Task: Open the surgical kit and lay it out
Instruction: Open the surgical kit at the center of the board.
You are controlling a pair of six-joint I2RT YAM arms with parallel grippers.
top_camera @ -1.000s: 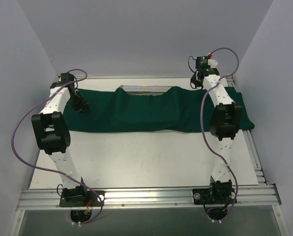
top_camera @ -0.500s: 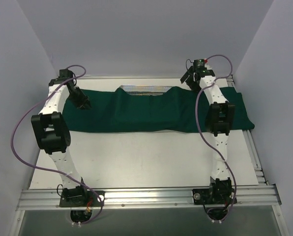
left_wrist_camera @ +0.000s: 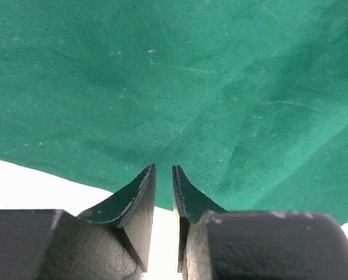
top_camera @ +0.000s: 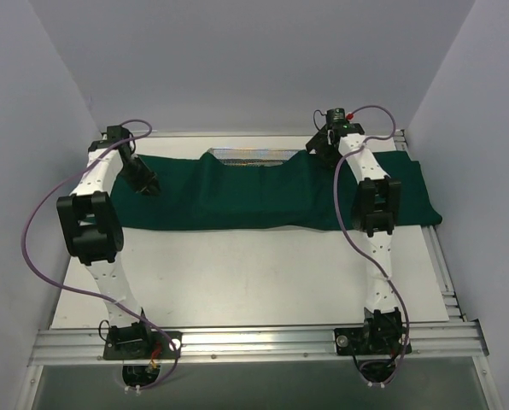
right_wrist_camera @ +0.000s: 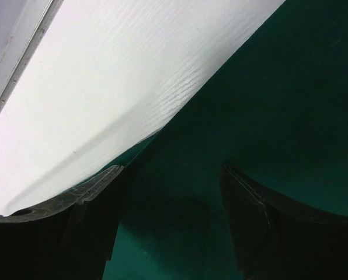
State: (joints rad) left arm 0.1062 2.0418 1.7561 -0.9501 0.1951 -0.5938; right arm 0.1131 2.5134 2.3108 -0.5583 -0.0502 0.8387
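The dark green drape lies spread across the back of the table, bunched over the silver mesh tray, of which only the far rim shows. The steel instruments are hidden. My left gripper hangs over the drape's left end. In the left wrist view its fingers stand a narrow gap apart with nothing between them, the drape's edge just past the tips. My right gripper is at the drape's back edge right of the tray. Its jaws are wide open above the cloth.
The white table board stretches in front of the drape. Aluminium rails run along the front and the right side. White walls close in the left, back and right. The right wrist view shows bare board beside the cloth.
My right gripper has opened and shifted left along the drape's back edge toward the tray. The left gripper stayed near the left end, its jaws parting slightly.
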